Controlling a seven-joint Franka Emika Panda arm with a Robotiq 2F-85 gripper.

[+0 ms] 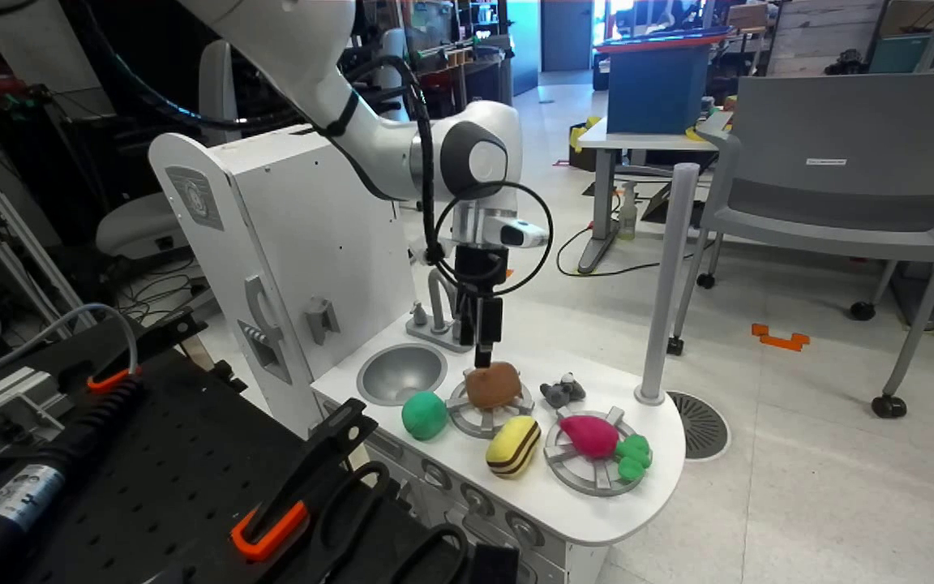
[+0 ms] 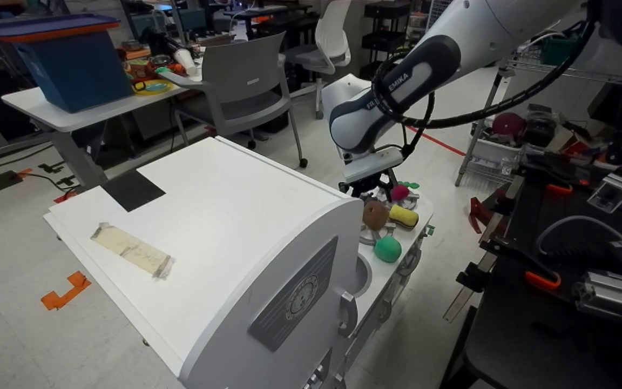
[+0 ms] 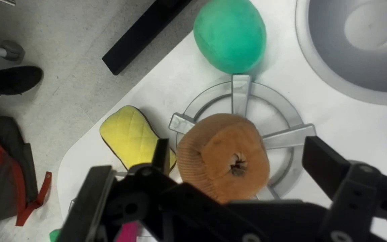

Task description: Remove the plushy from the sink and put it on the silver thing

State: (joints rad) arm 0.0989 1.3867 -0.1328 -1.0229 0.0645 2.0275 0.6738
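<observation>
The plushy [image 1: 494, 386], an orange-brown soft lump, rests on a round silver burner grate [image 1: 479, 425] on the white toy kitchen counter. It also shows in an exterior view [image 2: 376, 215] and fills the middle of the wrist view [image 3: 227, 158]. The sink [image 1: 402, 374], a round grey basin beside that grate, holds nothing; it also shows in the wrist view [image 3: 371, 67]. My gripper [image 1: 483, 349] points down just above the plushy. In the wrist view the gripper [image 3: 235, 148] is open, with its fingers apart on either side of the plushy and a gap at the right finger.
A green ball [image 1: 424, 415] lies between sink and grate edge. A yellow striped toy [image 1: 513, 447] lies at the counter's front. A pink toy [image 1: 589, 436] lies on another grate [image 1: 594, 487]. A small grey toy [image 1: 562, 392], a faucet [image 1: 437, 312] and a grey pole [image 1: 670, 284] stand nearby.
</observation>
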